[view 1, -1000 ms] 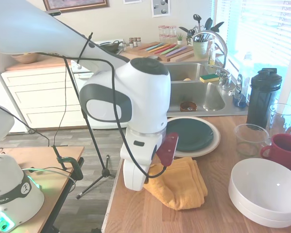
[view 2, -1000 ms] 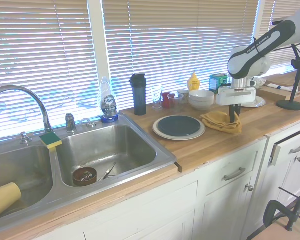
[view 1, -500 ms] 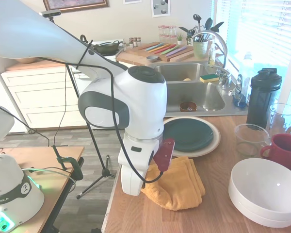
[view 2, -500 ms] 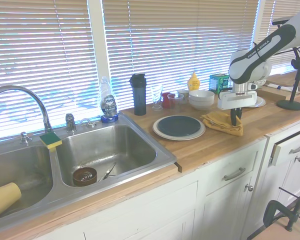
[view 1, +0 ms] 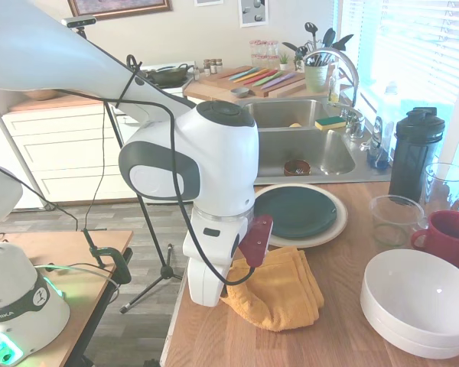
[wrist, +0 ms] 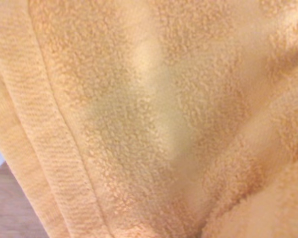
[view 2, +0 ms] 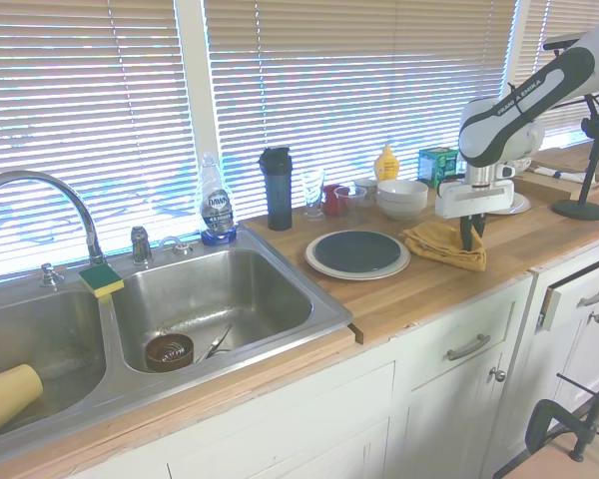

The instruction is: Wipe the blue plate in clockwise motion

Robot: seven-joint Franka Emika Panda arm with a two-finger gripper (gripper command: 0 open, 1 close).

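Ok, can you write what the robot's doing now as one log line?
stage: reaching for cloth | hand: down on orange towel | blue plate: unwiped, on cream plate

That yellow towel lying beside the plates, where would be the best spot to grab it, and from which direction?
Probably from straight above, pinching one of the raised folds near the middle of the towel. It lies crumpled in a soft heap on the counter, so its flat edges hug the wood and give little to catch, while the bunched ridges stand up. The gripper hangs right over it, beside the blue plate.

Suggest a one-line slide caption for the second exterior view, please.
Gripper lowered onto the orange towel beside the blue plate.
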